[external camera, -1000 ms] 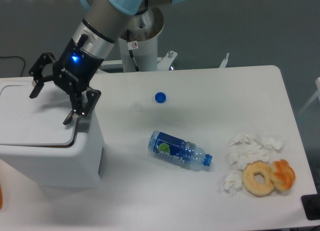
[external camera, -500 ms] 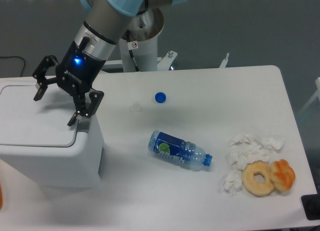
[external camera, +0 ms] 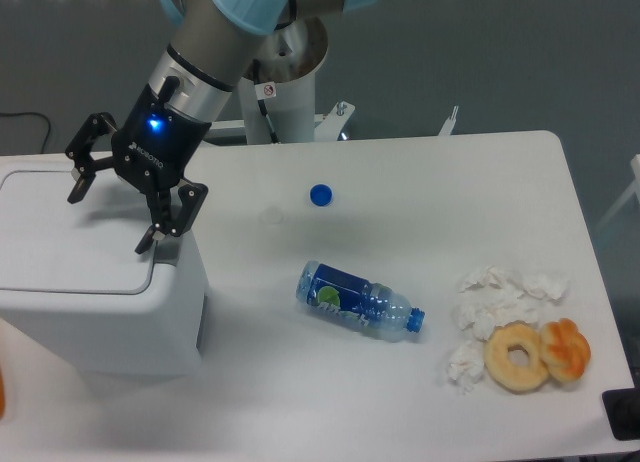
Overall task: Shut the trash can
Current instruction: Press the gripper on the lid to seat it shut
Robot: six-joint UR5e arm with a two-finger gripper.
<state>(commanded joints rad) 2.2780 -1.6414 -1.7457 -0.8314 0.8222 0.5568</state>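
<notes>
Sits at table's left edge, trash can, lid now flat and looking shut, with claw spread wide and empty, holding still over lid, so closing looks done, only retreat left.

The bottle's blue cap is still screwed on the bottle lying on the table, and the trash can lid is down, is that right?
Yes. In the camera view the blue cap is still on the bottle. The rest holds: the bottle lies on its side and the trash can lid looks flat down.
</notes>
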